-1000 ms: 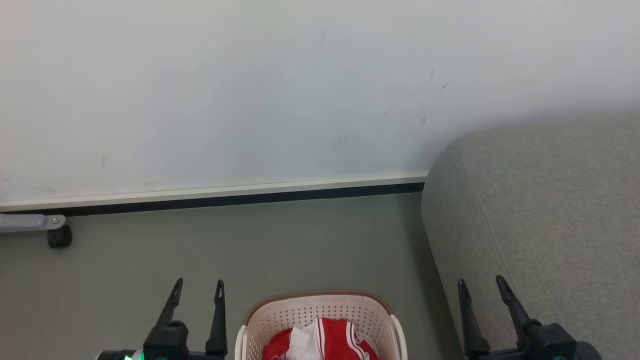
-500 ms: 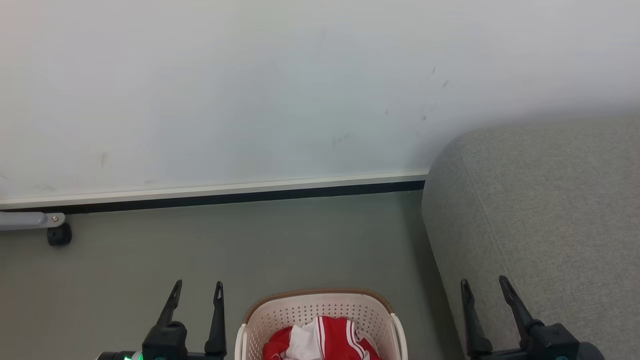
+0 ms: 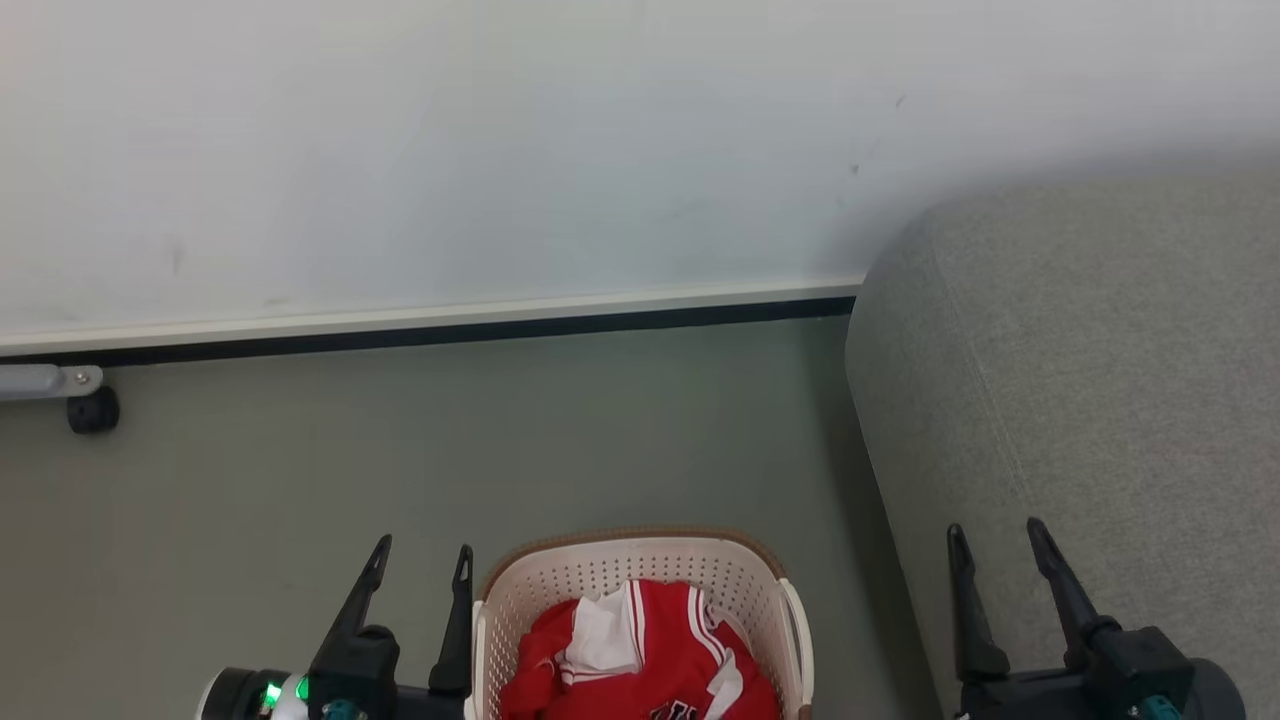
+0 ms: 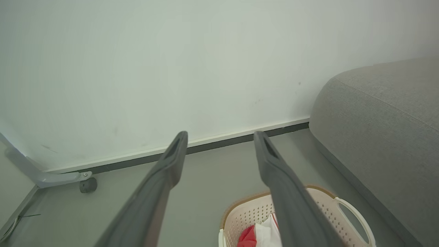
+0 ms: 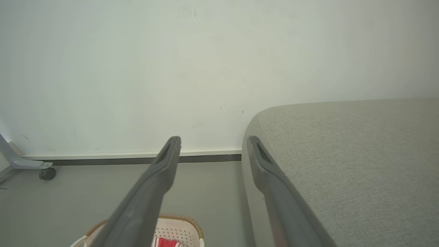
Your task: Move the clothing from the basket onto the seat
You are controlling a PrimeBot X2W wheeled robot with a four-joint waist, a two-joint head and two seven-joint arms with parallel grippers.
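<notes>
1. At the bottom left of the head view, the left gripper [image 3: 424, 548] stood with its fingers spread wide and nothing between them. It was just beside the left wall of the basket [image 3: 640, 541]. Whether it touched that wall could not be told.
2. At the bottom right, the right gripper [image 3: 995, 527] was likewise open and empty, its fingers showing against the near edge of the seat [image 3: 1100, 400].
3. The basket sat on the floor [image 3: 500, 440] at bottom centre, between the two grippers. The clothing [image 3: 650, 650] lay bunched inside it, red with white trim, with a trace of black lettering at the frame's lower edge.
4. The seat took up the right side of the frame, near the basket with a strip of floor between them. All the clothing in sight lay in the basket.
5. Farther off, the floor ran up to a dark skirting [image 3: 450, 330] and a pale wall [image 3: 500, 150]. A caster [image 3: 92, 410] stood at the left edge.
6. The step in hand looked like the approach, with nothing lifted yet. The next move would call for one gripper to drop inside the rim and close on a fold at the top of the heap. It would then need to lift the clothing clear of the basket wall and carry it right onto the seat.
</notes>
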